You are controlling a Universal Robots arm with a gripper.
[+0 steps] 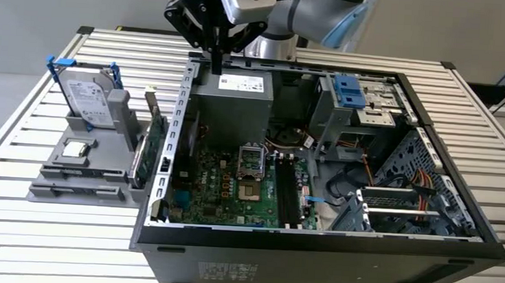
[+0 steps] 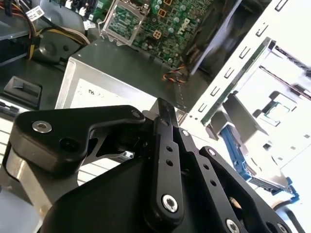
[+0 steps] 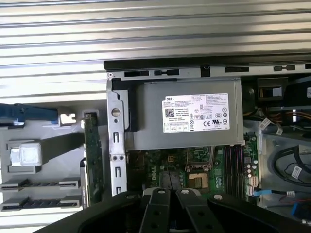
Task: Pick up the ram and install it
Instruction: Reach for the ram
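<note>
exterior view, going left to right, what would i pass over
hard drive → green card → power supply → blue latch

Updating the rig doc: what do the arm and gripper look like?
The arm has rounded silver-grey joints with light blue caps. The gripper is matte black, with flat linkage fingers pinned by silver bolts. A pale grey box sits at the wrist.

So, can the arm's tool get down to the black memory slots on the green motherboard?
Probably yes. The tool hangs above the grey power supply box, the black computer case lies open on top, and nothing visibly crosses the long black memory slots.
</note>
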